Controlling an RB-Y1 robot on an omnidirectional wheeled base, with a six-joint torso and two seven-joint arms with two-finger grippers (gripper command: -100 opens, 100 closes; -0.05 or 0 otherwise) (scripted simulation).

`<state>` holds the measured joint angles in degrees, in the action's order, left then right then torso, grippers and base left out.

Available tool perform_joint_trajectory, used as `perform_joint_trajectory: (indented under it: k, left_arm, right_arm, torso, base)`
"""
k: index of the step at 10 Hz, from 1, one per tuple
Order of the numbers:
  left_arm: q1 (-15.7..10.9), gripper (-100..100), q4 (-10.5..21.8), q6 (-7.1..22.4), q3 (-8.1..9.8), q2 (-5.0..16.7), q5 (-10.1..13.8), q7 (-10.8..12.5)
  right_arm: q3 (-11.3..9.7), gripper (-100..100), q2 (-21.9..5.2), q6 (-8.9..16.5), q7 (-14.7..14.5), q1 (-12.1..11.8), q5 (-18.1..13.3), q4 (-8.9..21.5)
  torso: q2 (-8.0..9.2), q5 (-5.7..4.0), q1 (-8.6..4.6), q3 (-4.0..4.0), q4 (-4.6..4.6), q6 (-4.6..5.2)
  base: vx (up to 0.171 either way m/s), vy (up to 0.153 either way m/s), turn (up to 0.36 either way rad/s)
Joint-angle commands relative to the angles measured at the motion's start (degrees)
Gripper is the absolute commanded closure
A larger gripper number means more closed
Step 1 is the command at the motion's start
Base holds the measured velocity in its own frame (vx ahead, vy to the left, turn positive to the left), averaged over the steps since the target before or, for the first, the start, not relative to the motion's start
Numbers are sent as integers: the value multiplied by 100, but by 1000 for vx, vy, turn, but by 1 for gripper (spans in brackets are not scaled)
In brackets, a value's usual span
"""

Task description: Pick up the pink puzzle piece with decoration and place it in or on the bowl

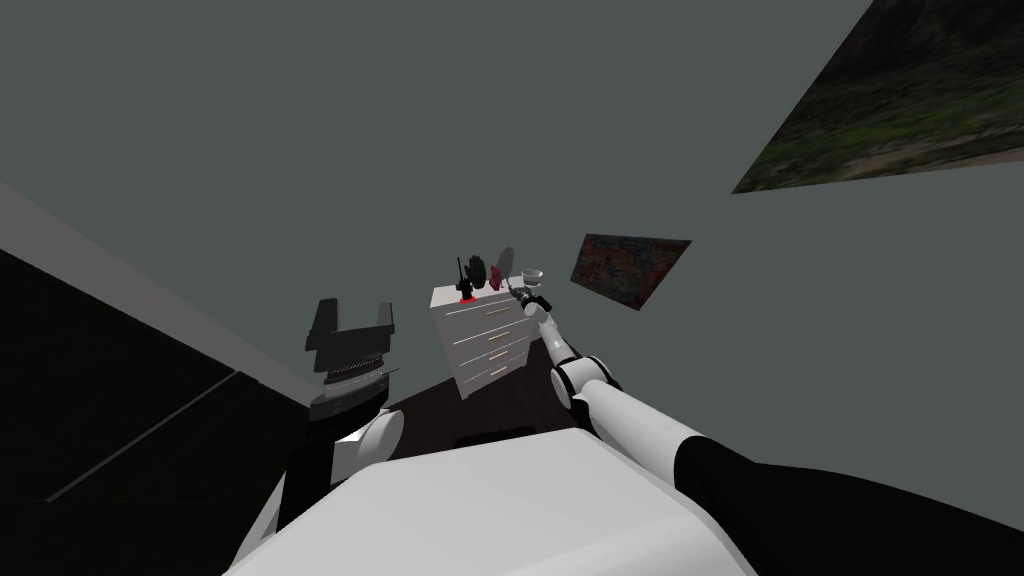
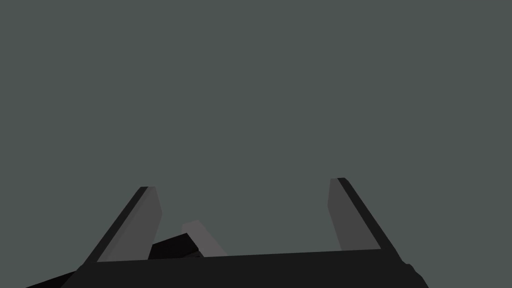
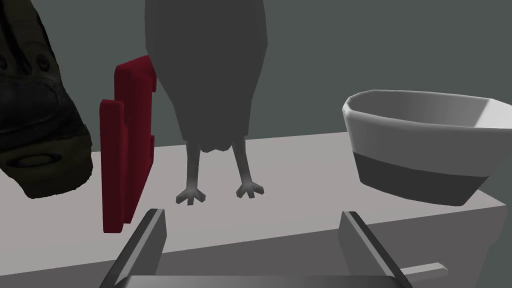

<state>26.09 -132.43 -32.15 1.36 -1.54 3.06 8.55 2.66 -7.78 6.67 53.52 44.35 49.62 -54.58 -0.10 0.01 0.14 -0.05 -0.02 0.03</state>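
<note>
Nothing is being gripped yet: the right gripper [image 3: 252,215], fingers spread, is hovering before the red-pink puzzle piece [image 3: 125,150] standing on edge on the dresser [image 3: 310,155], apart from the bowl [image 3: 420,145]; grasping and placing are both waiting.

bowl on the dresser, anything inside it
The bowl shows a bare far inner wall, nothing above its rim. Its bottom is hidden by the near wall, so small contents cannot be ruled out.
</note>
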Motion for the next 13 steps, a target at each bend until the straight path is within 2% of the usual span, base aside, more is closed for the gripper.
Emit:
perform_joint_trajectory:
  k: [1,2,5,8,9,10,11,12,13]
  left_arm:
    - [0,0,0,0,0,0,0,0]
    - [0,0,0,0,0,0,0,0]
    - [0,0,0,0,0,0,0,0]
    - [0,0,0,0,0,0,0,0]
    - [0,0,0,0,0,0,0,0]
    - [0,0,0,0,0,0,0,0]
    - [0,0,0,0,0,0,0,0]
    - [0,0,0,0,0,0,0,0]
    - [0,0,0,0,0,0,0,0]
  right_arm:
    - [-28,-100,64,268,186,272,-9,202]
    - [-28,-100,64,268,186,272,-9,202]
    - [-174,-100,162,585,477,717,36,581]
    - [-209,-100,197,663,550,828,44,674]
    - [-257,-100,266,774,655,987,54,805]
    - [-257,-100,266,774,655,987,54,805]
    - [-331,-100,208,692,570,1001,206,867]
    - [-320,0,215,715,590,1000,183,856]
    - [-125,-100,73,903,302,943,422,846]
  torso:
    - [0,0,0,0,0,0]
    - [-2,1,5,-1,0,0]
    - [-7,0,2,-4,-2,0]
    - [-8,0,-2,-5,-2,1]
    - [-4,-2,-6,-3,-2,2]
    - [-15,-2,-7,-9,-3,2]
    - [-17,-2,-10,-10,-5,3]
    - [-7,-3,-12,-5,-4,3]
    - [0,-3,-13,-1,-2,3]
  base:
    - [18,36,-17]
    - [13,30,-4]
    - [30,28,-18]
    - [28,19,-9]
    - [60,8,-26]
    - [61,3,-15]
    - [21,0,0]
    - [0,0,0]
    - [16,53,45]
